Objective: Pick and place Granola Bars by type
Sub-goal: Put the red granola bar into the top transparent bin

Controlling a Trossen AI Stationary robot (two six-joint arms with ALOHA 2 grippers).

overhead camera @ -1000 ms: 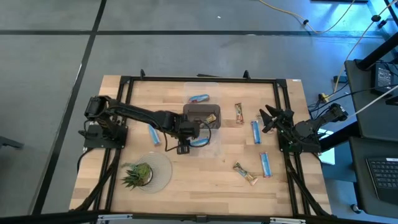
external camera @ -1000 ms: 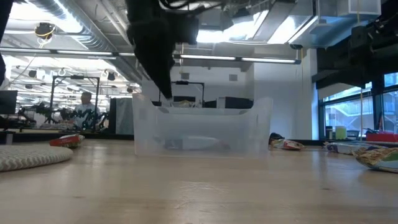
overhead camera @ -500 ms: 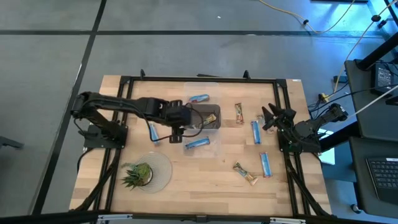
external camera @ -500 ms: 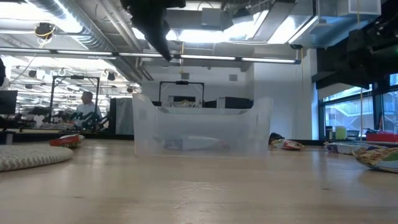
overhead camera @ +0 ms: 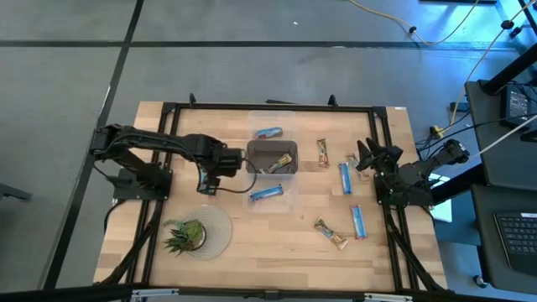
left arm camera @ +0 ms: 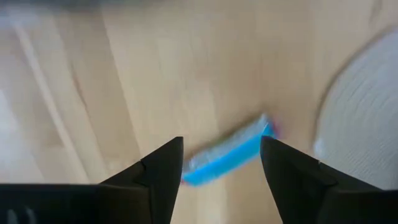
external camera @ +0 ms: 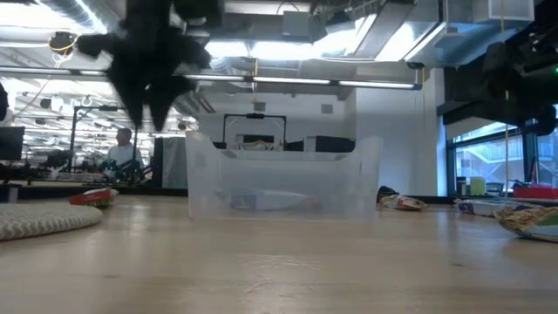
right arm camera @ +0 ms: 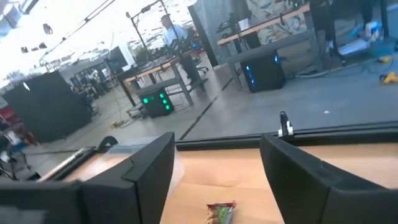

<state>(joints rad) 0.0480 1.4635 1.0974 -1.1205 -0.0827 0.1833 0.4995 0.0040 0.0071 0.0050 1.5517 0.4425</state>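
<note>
My left gripper (overhead camera: 205, 174) is open and hangs in the air (external camera: 148, 105) over a blue bar (left arm camera: 227, 158) that lies flat on the table near the left side; its fingers stand on either side above it without touching. A clear bin (overhead camera: 270, 172) in the middle holds a blue bar in its far part, a brown bar in the grey tub in its middle and a blue bar (overhead camera: 267, 193) in its near part. More bars lie on the wood: blue ones (overhead camera: 268, 132), (overhead camera: 344, 178), (overhead camera: 358, 221), a brown one (overhead camera: 322, 151), a gold one (overhead camera: 331, 234). My right gripper (overhead camera: 362, 159) waits open at the right edge.
A green potted plant (overhead camera: 185, 235) stands on a round pale mat (overhead camera: 214, 231) at the near left, close to the left gripper; the mat's edge (left arm camera: 360, 124) shows beside the blue bar. A black frame (overhead camera: 168, 117) runs around the table. A wrapped bar (right arm camera: 221, 213) lies before the right gripper.
My left gripper has moved away from above the clear bin's near part and swung toward the table's left edge, ending over the blue bar beside the mat. The blue bars in the bin have stayed where they lay.
</note>
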